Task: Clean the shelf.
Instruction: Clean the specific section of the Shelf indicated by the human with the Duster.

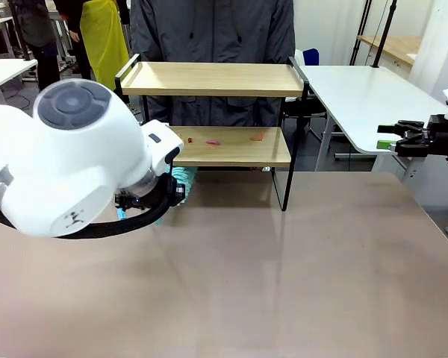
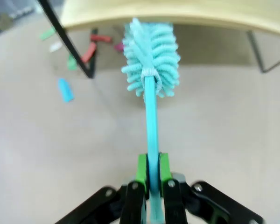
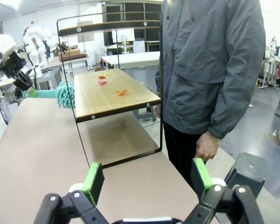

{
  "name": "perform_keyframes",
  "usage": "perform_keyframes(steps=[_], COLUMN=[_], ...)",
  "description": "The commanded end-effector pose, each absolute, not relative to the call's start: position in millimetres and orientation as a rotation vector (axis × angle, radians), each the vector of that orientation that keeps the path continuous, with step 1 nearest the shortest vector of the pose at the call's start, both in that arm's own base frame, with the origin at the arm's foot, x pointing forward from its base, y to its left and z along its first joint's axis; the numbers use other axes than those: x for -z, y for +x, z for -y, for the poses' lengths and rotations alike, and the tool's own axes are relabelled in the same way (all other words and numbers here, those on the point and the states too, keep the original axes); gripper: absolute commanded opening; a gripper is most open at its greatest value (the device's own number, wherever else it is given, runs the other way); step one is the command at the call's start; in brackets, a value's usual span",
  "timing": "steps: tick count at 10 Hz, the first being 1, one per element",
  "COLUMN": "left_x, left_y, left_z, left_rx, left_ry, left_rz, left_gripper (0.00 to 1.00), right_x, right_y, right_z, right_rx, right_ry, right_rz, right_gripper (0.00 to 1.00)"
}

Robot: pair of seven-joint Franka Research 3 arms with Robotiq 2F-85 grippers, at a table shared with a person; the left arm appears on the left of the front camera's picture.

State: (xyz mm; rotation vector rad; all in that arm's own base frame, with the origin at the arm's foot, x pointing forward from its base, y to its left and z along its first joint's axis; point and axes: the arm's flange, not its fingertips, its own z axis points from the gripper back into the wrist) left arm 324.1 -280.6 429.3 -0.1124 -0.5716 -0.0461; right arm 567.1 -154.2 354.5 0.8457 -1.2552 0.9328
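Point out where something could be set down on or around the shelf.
On the shelf the top board is bare rail to rail. The table in front of it is open. The lower board carries red scraps mid-board, and the duster crowds its left end; loose bits litter the table near that end.

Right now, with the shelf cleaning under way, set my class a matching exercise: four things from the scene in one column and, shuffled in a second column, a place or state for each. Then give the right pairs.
Column one
1. teal fluffy duster on a teal stick
2. small red scraps
3. right tool
4. person in a grey jacket

Column two
A. open, holding nothing
B. on the lower wooden board of the black-framed shelf
C. clamped in the shut left tool
D. standing behind the shelf

Pairs: 1-C, 2-B, 3-A, 4-D.
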Motion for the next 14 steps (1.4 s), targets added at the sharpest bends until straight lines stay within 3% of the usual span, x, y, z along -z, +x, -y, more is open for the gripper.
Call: perform_keyframes(steps=[1, 10, 14], left_x=[-436, -517, -592], left_y=[290, 228, 213], left_z=[232, 127, 85], left_rx=[0.171, 0.724, 0.912], left_ry=[-0.188, -0.332, -0.077], left_rz=[0.505, 0.192, 0.121], left_gripper=[0.13, 0.13, 0.13], right_x=[-357, -357, -357], right_y=[567, 567, 567], right_z=[152, 152, 152], right_rx=[-0.937, -0.937, -0.937], right_ry=[0.846, 0.846, 0.846], right_rz=[1.258, 1.258, 1.258], right_gripper=[1.00, 1.00, 1.00])
